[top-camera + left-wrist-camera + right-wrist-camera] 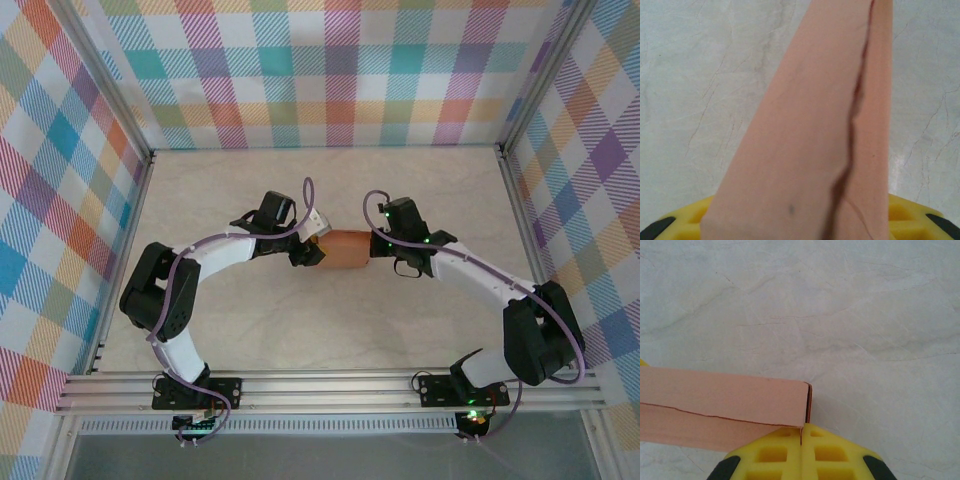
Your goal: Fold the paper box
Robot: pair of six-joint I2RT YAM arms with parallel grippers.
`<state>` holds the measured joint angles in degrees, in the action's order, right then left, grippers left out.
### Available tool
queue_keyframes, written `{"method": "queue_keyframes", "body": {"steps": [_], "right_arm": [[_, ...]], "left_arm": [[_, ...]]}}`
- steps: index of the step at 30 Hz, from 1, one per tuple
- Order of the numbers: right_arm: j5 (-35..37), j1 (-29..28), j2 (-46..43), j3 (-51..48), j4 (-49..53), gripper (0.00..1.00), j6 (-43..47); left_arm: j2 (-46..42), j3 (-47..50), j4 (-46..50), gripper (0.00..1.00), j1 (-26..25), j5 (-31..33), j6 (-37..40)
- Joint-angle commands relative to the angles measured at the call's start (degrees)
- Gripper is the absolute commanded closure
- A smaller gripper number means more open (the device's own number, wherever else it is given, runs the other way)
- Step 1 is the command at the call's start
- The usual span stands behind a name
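Observation:
The paper box (348, 250) is a salmon-orange folded box held just above the middle of the table, between the two grippers. My left gripper (310, 250) is opening around its left end. In the left wrist view the box (805, 150) stretches away from the gripper (800, 225), and a yellow finger (685, 222) shows at each bottom corner beside it. My right gripper (383, 250) is shut, and its tips (801, 432) sit against the lower corner of the right end of the box (720, 400). A thin dark line runs in the seam between the fingers; I cannot tell whether card is pinched there.
The pale marbled table (330, 190) stretches around the box on every side. Aluminium rails (330, 390) run along the near edge. Plaid walls (330, 70) close the back and both sides.

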<state>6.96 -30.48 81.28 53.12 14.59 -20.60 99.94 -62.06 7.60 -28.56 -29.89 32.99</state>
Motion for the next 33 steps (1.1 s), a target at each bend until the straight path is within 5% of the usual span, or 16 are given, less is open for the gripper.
{"method": "queue_keyframes", "body": {"steps": [1,5,15,25,33], "right_arm": [[-3.5,-1.7,-0.2,2.6,1.8,1.0,-0.7],[-3.2,-1.7,0.4,2.3,1.8,1.0,-0.4],[-1.4,-1.7,0.4,2.8,3.1,1.0,-0.1],[-0.7,-1.8,1.3,5.2,6.0,1.0,-0.1],[0.9,-2.0,0.9,6.5,8.2,1.0,-0.5]], "left_arm": [[1.4,-1.4,2.2,0.57,-1.1,3.5,-0.9],[1.4,-1.5,2.6,0.52,-1.1,3.4,-1.0],[-1.7,0.9,0.7,0.0,-1.1,5.8,-5.5],[-8.4,9.3,-12.0,0.0,-1.2,9.5,-16.7],[-14.8,14.5,-9.7,0.0,-1.2,11.8,-18.1]]}}
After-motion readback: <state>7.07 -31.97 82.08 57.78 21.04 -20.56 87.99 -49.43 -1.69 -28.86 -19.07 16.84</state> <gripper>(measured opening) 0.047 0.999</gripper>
